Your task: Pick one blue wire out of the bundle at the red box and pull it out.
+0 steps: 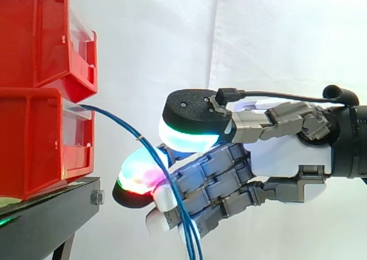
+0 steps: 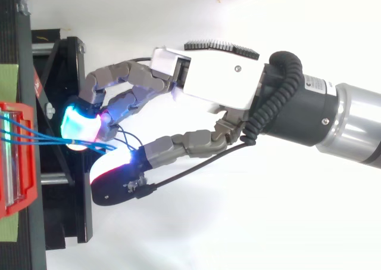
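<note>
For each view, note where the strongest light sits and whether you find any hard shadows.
Side view: the pads of the hand glow cyan, green and red by the wires; the curtain is evenly lit, without hard shadows. Top view: one pad glows cyan at the wires, and the backdrop under the hand is glaringly white.

No legible text, wrist label (image 2: 317, 85) print too tiny to read

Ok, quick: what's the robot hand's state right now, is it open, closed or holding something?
Robot hand: half open. The blue wires from the lower red bin run across it, but no firm grip is clear.
</note>
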Available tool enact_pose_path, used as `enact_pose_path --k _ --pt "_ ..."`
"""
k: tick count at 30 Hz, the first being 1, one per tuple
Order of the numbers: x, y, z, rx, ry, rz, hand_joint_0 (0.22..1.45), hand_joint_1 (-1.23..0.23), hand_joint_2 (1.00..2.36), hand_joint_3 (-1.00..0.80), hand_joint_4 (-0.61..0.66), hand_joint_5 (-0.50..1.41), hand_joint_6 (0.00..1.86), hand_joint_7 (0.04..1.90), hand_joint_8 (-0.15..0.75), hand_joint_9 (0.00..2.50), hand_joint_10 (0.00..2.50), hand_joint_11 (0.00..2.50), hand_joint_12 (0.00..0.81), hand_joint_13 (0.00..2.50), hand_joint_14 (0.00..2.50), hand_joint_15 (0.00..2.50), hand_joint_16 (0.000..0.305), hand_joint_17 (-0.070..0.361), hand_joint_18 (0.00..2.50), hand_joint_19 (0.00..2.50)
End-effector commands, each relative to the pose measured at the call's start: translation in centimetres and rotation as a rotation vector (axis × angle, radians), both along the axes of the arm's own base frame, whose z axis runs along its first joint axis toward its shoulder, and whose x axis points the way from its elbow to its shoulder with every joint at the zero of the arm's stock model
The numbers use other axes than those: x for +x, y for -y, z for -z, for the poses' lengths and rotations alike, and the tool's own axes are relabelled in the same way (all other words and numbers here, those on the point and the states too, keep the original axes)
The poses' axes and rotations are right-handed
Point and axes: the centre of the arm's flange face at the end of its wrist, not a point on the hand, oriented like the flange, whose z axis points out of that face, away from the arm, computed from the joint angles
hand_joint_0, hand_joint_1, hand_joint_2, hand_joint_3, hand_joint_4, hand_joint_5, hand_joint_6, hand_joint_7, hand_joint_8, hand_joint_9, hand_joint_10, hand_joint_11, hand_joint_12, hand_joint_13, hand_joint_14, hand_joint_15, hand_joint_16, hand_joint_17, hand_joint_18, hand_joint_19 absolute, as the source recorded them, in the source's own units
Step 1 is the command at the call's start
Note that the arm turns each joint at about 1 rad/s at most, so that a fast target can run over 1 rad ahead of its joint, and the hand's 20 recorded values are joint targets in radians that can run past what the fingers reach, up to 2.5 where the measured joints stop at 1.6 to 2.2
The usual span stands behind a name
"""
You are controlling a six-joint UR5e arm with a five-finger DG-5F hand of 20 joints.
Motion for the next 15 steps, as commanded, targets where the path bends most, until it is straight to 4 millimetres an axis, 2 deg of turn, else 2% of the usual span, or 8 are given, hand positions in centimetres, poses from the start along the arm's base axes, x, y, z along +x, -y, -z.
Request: enact_pose_path --k 1,3,5,9,15 --pt "0.01 0.00 -0.01 0.000 0.000 -0.001 0.61 -0.83 1.01 -0.38 0.26 -0.16 0.86 0.86 0.348 0.84 0.01 0.71 0.410 0.68 0.01 0.38 0.047 0.107 0.66 0.47" --pt "0.01 0.12 -0.02 0.001 0.002 0.001 0.61 -0.83 1.01 -0.39 0.27 -0.16 0.86 0.86 0.360 0.92 0.01 0.96 0.411 0.70 0.01 0.39 0.047 0.106 0.66 0.47" --pt "0.06 0.11 -0.07 0.001 0.006 0.001 0.61 -0.83 1.01 -0.40 0.28 -0.16 0.85 0.85 0.358 0.95 0.01 1.02 0.413 0.71 0.01 0.40 0.047 0.106 0.68 0.48" --pt "0.12 0.10 -0.12 0.001 0.012 0.001 0.60 -0.83 1.00 -0.44 0.27 -0.16 0.85 0.84 0.360 0.97 0.00 1.10 0.413 0.72 0.01 0.41 0.048 0.107 0.69 0.48" --pt "0.12 0.10 -0.12 0.001 0.012 0.001 0.59 -0.83 1.00 -0.47 0.27 -0.16 0.85 0.83 0.362 0.98 0.00 1.10 0.414 0.73 0.01 0.41 0.048 0.107 0.70 0.49"
